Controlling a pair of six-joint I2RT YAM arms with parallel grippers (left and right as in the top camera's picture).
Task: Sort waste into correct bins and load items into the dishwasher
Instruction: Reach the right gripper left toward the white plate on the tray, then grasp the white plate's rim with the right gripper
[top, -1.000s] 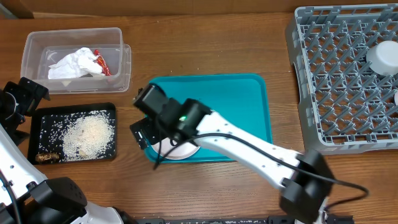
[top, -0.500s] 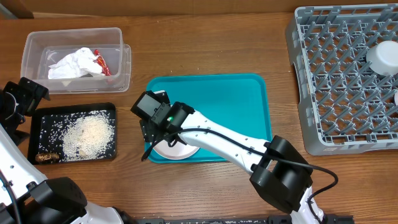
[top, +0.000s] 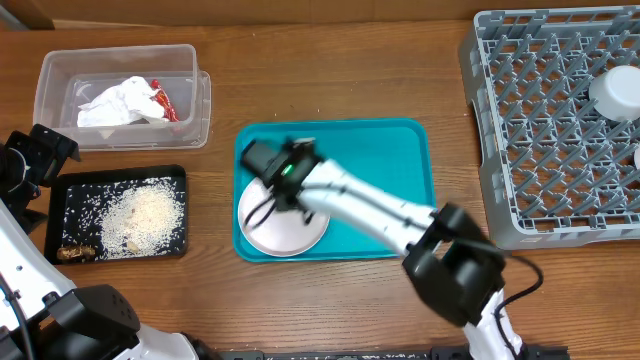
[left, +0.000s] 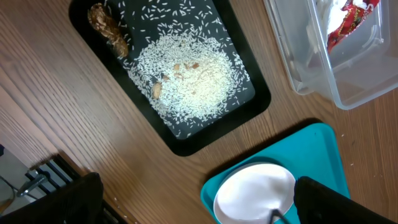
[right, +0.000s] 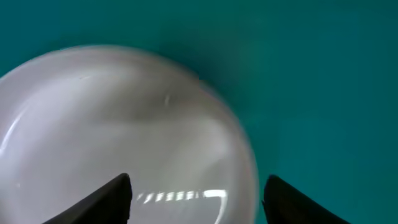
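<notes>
A round white plate (top: 285, 222) lies at the front left of the teal tray (top: 385, 180). My right gripper (top: 266, 162) hovers over the plate's far rim, blurred. In the right wrist view its fingers (right: 196, 202) stand apart, one over the plate (right: 124, 124), the other over bare tray, clamping nothing. My left gripper (left: 198, 204) hangs open and empty above the table, left of the plate (left: 255, 196). The clear tub (top: 45, 75) holds a crumpled napkin (top: 118, 103) and a red wrapper (top: 162, 100). The black tray (top: 55, 215) holds rice (top: 145, 215) and a brown scrap (top: 72, 253).
The grey dish rack (top: 530, 150) stands at the right, with a white cup (top: 615, 95) on its pegs near the right edge. My right arm stretches from the table's front edge across the tray's front. Bare wood separates tray and rack.
My right gripper has swung from the tray's front left corner to over the plate's far rim, and its jaws have narrowed. The plate is now mostly uncovered. The left arm has not moved.
</notes>
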